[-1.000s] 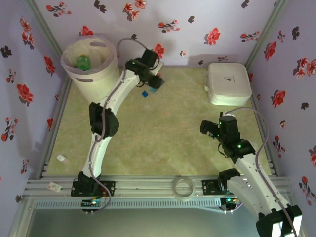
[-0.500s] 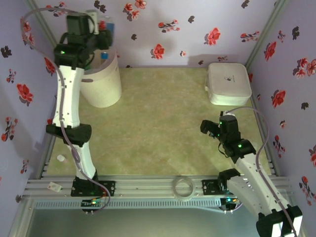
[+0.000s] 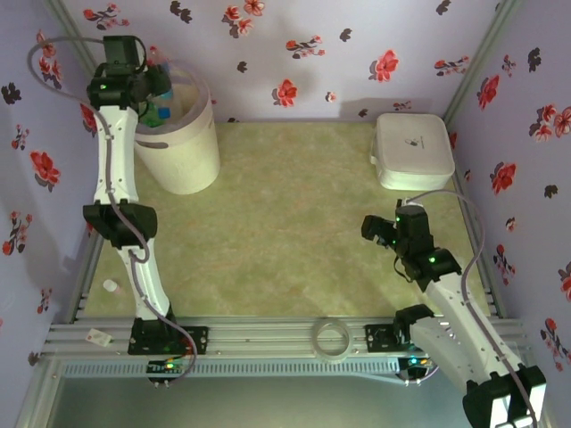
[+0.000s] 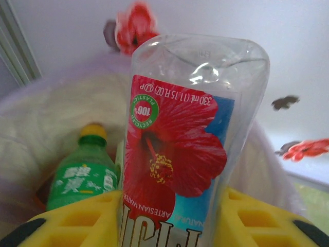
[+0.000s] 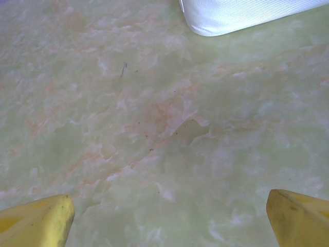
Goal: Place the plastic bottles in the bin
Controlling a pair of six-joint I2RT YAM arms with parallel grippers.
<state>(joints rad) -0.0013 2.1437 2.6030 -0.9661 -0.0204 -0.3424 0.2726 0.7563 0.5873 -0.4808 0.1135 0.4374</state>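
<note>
Marbled pale-green matting covers the bench [image 3: 294,223], boxed in by lavender walls [image 3: 357,36] printed with red and dark flowers. A flat white rectangular lidded box [image 3: 412,152] sits at the far right corner. The tall round cream-white plastic bin [image 3: 183,160] stands at the far left corner.

Over the bin's mouth, the left end effector [image 4: 169,226] is clamped on a clear plastic bottle [image 4: 180,128], with its yellow fingers [image 4: 77,221] pressing either side. The bottle's label shows a big red hibiscus on blue, with the print upside down to the wrist camera. Below it, inside the bin, sits a green plastic bottle [image 4: 85,177] with a yellow cap. From above, a small blue patch by that end effector seems to be the label.

The right end effector [image 5: 169,221] hovers low over bare matting near the white box, fingers wide apart.
</note>
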